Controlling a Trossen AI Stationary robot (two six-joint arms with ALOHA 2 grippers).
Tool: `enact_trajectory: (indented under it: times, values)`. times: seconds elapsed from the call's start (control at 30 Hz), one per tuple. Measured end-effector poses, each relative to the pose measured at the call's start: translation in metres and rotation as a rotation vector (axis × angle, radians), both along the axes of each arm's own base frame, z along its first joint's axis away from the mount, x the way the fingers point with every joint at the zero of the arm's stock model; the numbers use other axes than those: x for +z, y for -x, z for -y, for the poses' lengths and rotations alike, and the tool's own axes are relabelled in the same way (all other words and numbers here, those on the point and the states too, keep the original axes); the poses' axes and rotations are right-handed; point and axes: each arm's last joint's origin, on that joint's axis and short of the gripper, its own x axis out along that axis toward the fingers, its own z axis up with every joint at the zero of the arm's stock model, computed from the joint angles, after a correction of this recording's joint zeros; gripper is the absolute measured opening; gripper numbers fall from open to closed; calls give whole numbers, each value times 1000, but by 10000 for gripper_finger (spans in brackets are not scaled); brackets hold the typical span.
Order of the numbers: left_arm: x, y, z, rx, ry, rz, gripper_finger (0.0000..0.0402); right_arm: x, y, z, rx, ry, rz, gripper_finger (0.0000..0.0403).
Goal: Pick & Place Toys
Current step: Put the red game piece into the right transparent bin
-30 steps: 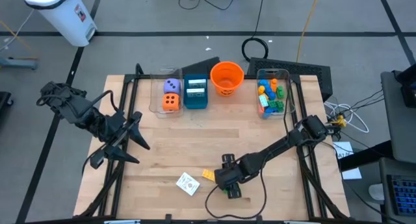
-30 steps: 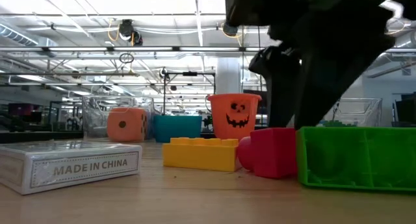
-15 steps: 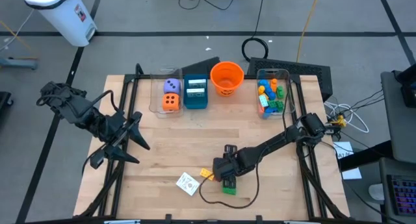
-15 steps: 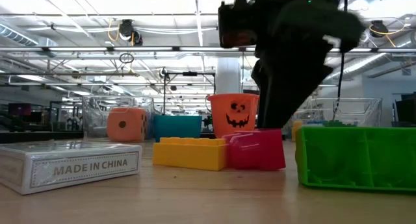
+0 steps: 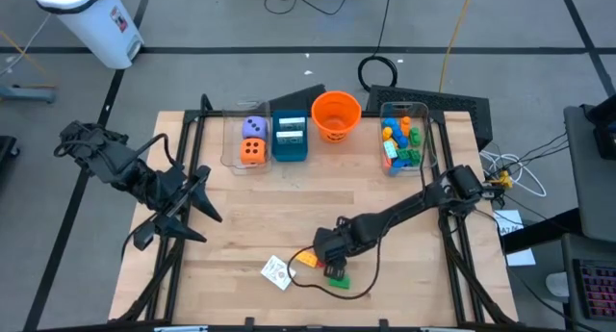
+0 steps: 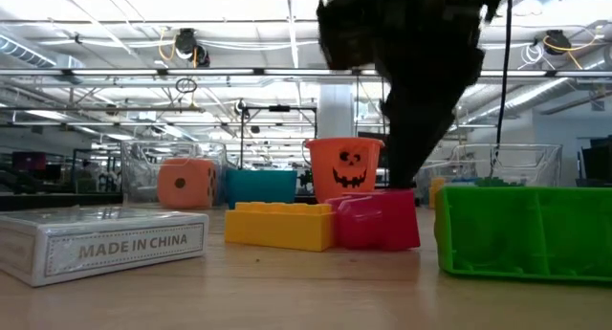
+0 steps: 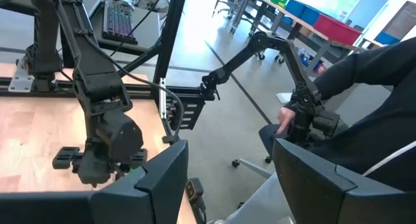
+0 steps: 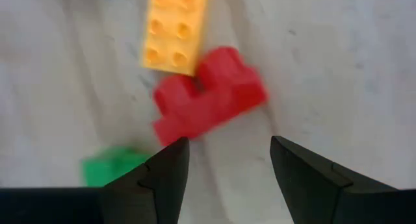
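Away from the worktop's (image 5: pixel 385 207) near edge, the right pincer (image 5: pixel 325 251) has shifted, now open above the red brick (image 8: pixel 208 94), which touches the yellow brick (image 8: pixel 174 30). Only its wrist view shows that gap; the low view adds the green brick (image 6: pixel 524 231) alongside. Left pincer (image 5: pixel 197 199) waits open, well apart.

Red brick (image 8: pixel 208 94) touching yellow brick (image 8: pixel 170 30) end, green brick (image 6: pixel 524 230) nearby, white card box (image 6: pixel 100 240) flat; dice (image 5: pixel 253 151), more bricks (image 5: pixel 401 144) in bins.
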Motion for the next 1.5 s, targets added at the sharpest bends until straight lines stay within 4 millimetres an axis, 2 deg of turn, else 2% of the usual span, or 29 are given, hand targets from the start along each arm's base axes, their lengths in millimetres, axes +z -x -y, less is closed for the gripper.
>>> enact_trajectory:
  times: [0.2,0.33,0.63,1.0,1.33,1.5]
  values:
    - [0,0,0,-4,-17,10,234,17,4,-6,3,-5,71,207]
    - [0,0,0,-3,-23,14,234,25,5,-9,18,-8,117,188]
    - [0,0,-1,17,-33,15,234,20,4,-13,64,27,129,126]
    - [0,0,-1,17,-38,18,234,22,-1,-12,85,77,191,114]
    - [-2,-3,1,25,-47,15,234,-8,11,-8,15,48,155,114]
    - [-1,-3,0,39,-49,18,234,-16,17,-5,13,46,123,114]
